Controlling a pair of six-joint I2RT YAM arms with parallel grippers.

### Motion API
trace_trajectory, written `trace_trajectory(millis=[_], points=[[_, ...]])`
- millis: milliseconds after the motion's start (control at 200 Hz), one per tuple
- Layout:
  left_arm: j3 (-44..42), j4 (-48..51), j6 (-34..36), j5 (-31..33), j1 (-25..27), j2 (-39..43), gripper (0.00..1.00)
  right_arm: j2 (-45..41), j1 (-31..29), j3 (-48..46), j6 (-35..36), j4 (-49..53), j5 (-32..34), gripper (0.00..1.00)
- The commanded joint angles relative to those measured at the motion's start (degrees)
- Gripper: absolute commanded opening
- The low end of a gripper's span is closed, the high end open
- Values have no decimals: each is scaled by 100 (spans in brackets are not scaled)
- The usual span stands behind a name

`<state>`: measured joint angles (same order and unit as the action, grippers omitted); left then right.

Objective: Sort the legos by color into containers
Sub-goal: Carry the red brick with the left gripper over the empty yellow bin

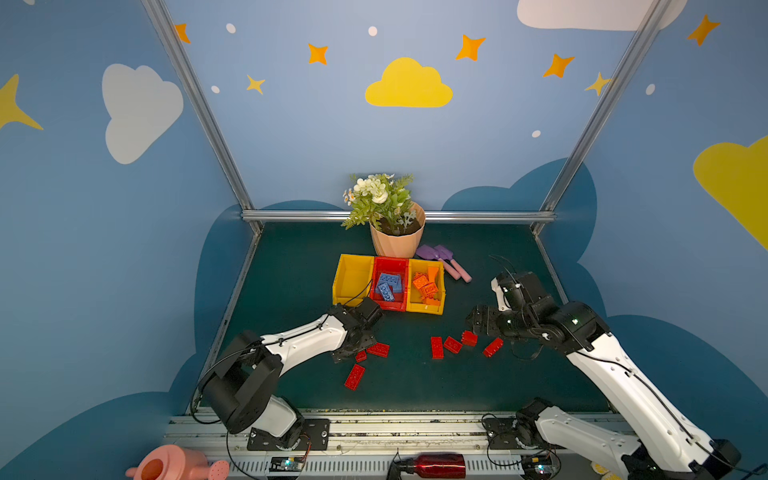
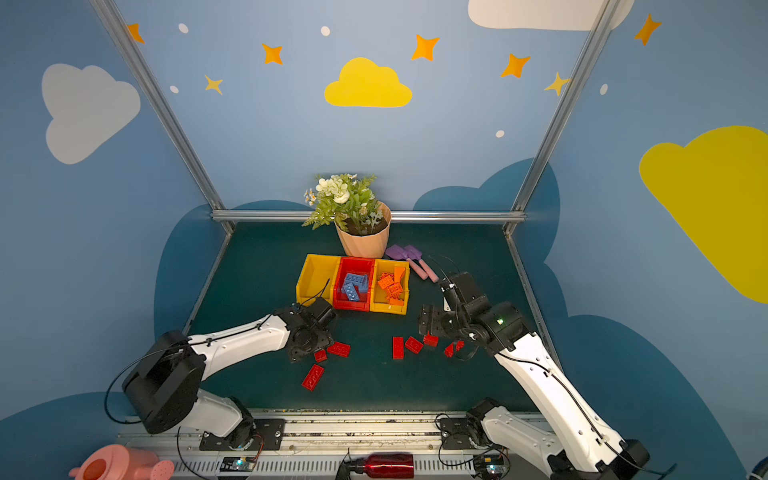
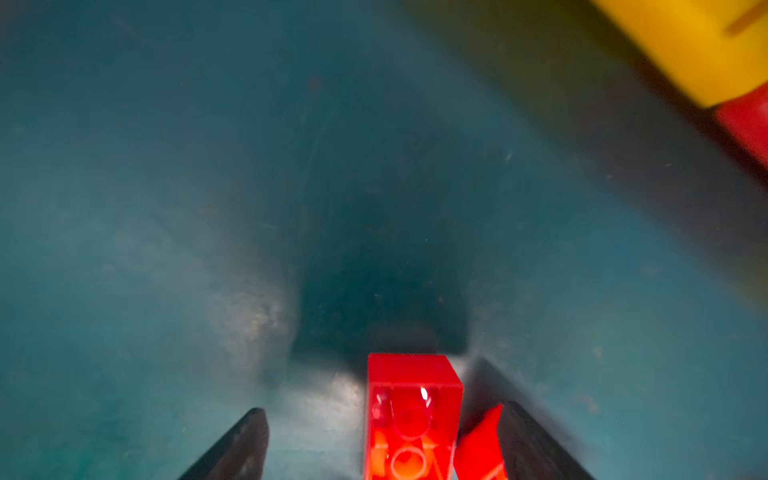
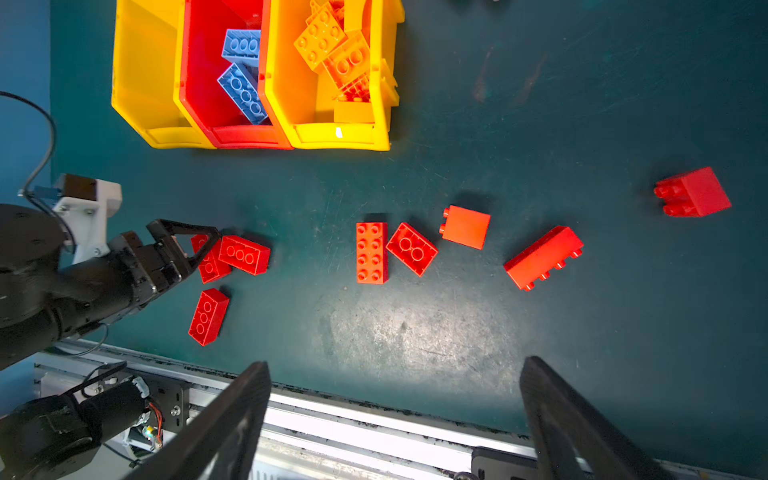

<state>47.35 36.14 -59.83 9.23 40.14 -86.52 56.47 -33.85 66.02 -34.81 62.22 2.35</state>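
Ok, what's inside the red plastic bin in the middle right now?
The red plastic bin holds only light blue studded bricks, piled loosely; no other colour shows. Whatever lies beneath the pile, and the exact count, is covered.

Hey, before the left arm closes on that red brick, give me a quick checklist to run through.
1. The red brick sits inside the left gripper: ok, jaws open around it.
2. Only one brick in the gap: not ok, a second red brick pokes in beside one finger.
3. Destination free: ok, the empty yellow bin holds nothing; blue bricks are in the red bin, orange bricks in the other yellow bin.
4. The right gripper is out of the way: ok, open, empty, apart from the left arm.
5. The cable clears the empty bin: cannot tell; it loops across its front.
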Motion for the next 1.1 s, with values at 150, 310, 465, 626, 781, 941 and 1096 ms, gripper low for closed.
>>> trace_trajectory(millis=[150,310,465,626,781,941,1096], points=[[-116,73,-6,-49,71,-60,74,-133,38,-75,-89,223,73,92],[-264,-32,-96,-97,77,-73,65,97,63,18,46,154,18,92],[-292,-118,-138,-91,90,-273,53,288,92,135,144,26,-49,92],[-26,11,0,68,75,-588,36,489,130,303,263,-17,-103,92],[305,297,217,228,-26,-614,24,636,171,493,378,-8,-104,92],[876,834,714,623,-283,-298,24,725,223,648,397,-51,-177,92],[1643,1017,1404,586,-958,-222,24,759,227,677,413,-204,-436,92]])
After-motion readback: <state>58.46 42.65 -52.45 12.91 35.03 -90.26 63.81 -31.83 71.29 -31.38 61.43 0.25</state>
